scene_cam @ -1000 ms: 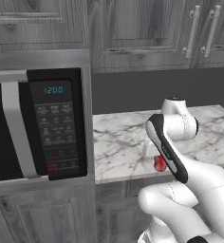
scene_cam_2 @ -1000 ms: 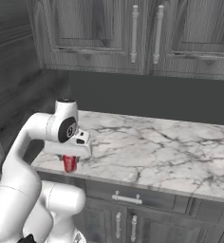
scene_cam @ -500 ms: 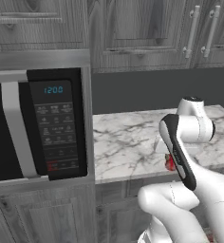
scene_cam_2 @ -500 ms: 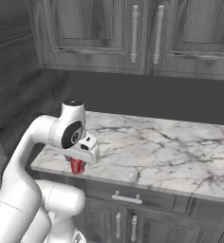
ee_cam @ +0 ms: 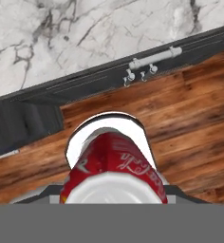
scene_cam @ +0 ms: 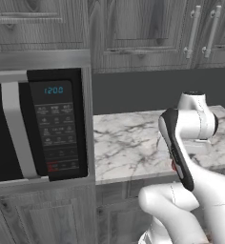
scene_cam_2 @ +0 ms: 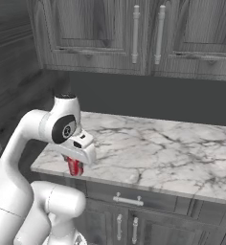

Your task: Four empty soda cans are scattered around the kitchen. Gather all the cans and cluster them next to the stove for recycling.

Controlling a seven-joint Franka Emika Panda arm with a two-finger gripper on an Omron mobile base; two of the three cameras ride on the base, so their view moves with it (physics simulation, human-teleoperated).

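A red soda can (ee_cam: 115,163) with a silver top is held upright, my gripper (ee_cam: 113,190) shut on it. In the hand view it hangs past the front edge of the marble counter (ee_cam: 61,38), over the wooden floor. From the right base view the can (scene_cam_2: 75,166) pokes out below the white hand at the counter's near left corner, with the gripper (scene_cam_2: 75,163) around it. A sliver of the red can (scene_cam: 173,165) shows behind the forearm in the left base view. The stove is out of view.
A black-fronted microwave (scene_cam: 33,128) is built in left of the marble counter (scene_cam: 128,143). Grey wall cabinets (scene_cam_2: 148,33) hang above. Drawers with a metal handle (scene_cam_2: 128,200) sit under the counter (scene_cam_2: 172,153). The wooden floor (ee_cam: 190,118) lies below the hand.
The hand has carried the red can a little to the right along the counter's front edge. Its grip on the can has stayed the same.
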